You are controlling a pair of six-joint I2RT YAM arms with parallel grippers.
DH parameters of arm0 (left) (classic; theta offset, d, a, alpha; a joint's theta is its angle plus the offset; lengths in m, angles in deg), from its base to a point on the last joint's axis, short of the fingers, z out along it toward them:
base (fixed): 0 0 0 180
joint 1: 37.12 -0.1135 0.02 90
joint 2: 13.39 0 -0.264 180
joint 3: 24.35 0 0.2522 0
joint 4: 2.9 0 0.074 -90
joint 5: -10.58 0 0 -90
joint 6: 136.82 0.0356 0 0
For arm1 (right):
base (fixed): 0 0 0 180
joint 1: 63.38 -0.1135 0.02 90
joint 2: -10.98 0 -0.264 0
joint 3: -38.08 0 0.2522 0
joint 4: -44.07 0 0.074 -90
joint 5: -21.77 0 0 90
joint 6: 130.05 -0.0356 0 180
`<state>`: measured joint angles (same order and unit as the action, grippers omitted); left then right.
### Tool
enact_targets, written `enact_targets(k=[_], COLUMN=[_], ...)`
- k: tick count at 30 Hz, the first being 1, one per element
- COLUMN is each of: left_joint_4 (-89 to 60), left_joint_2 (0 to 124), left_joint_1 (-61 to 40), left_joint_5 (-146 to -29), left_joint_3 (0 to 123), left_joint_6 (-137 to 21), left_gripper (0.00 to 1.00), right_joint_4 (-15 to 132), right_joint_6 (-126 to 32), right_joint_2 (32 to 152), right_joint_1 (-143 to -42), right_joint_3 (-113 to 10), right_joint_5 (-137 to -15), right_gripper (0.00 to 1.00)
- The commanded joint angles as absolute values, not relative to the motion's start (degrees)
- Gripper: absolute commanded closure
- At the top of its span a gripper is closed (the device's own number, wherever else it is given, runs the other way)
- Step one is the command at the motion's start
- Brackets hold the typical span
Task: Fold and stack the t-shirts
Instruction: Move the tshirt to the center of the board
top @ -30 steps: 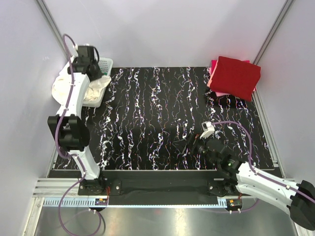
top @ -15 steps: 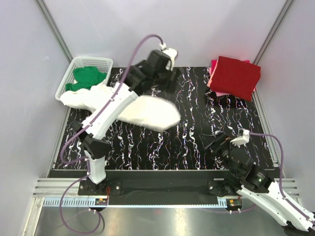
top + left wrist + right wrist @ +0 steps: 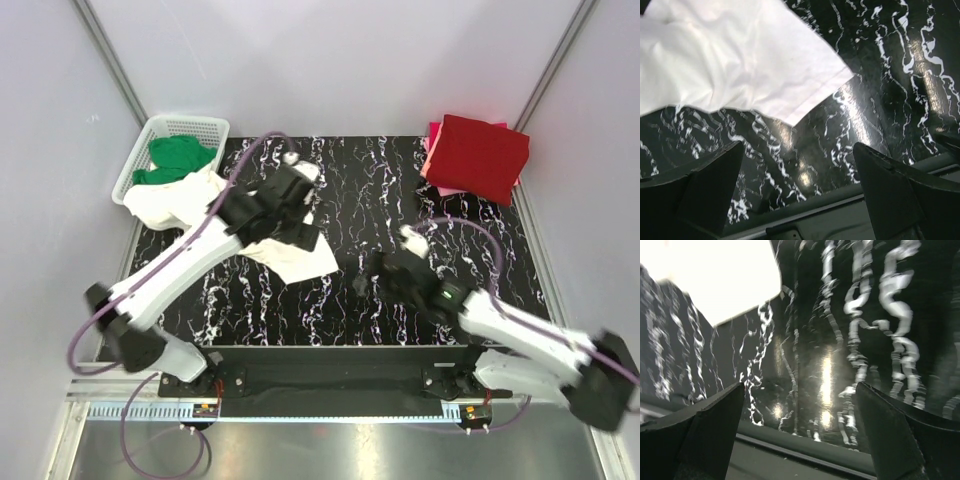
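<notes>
Soft rumpled white t-shirt (image 3: 305,258) lies on glossy black-marbled table (image 3: 360,190); left gripper (image 3: 799,147) hovers over it, right gripper (image 3: 800,385) nearby, both gaping empty

The white t-shirt (image 3: 730,65) is soft, matt cloth, lightly creased, with a stitched hem. The table (image 3: 400,190) is smooth and glossy, black with white veining, and it mirrors the lamps. The basket (image 3: 190,122) is white plastic lattice. The green t-shirt (image 3: 180,155) and the red t-shirt (image 3: 478,158) are matt cloth.

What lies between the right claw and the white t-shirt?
Only bare marbled table separates the right claw from the white t-shirt, shown in the top view.
</notes>
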<state>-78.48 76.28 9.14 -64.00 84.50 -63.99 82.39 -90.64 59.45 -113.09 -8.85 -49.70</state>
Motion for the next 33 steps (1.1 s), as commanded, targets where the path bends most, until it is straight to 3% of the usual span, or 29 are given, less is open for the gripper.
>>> enact_targets(k=[1,6,12,16,22,29,32,33], left_joint_4=[-75.47,-70.99,-66.24,-64.92,-62.19,-62.10,-62.19,-62.19], left_joint_2=[64.24,48.45,34.88,30.22,23.80,23.26,24.05,24.06], left_joint_1=[7.88,2.27,-2.66,-3.45,-4.16,-4.25,-4.25,-4.25], left_joint_5=[-59.30,-59.91,-61.50,-58.16,-55.52,-54.37,-54.11,-54.11], left_joint_3=[75.50,60.38,50.51,46.55,38.99,39.07,39.07,39.07], left_joint_6=[-68.17,-70.55,-69.76,-69.14,-69.31,-69.49,-69.49,-69.49], left_gripper=[0.01,0.01,0.01,0.01,0.01,0.01,0.01,0.01], right_joint_4=[73.49,71.54,72.52,71.29,70.84,66.28,62.76,61.36], right_joint_6=[-86.82,-82.34,-80.39,-80.84,-80.84,-84.52,-86.63,-87.07], right_joint_2=[78.05,93.57,110.44,116.34,120.31,122.69,122.43,122.42], right_joint_1=[-113.30,-112.61,-107.26,-104.09,-102.84,-102.84,-103.02,-103.02], right_joint_3=[-18.62,-30.40,-40.80,-43.18,-44.85,-42.50,-39.77,-39.24], right_joint_5=[-61.53,-63.74,-67.96,-73.84,-75.07,-80.00,-82.28,-82.64], right_gripper=[0.00,0.01,0.09,0.17,0.20,0.37,0.52,0.64])
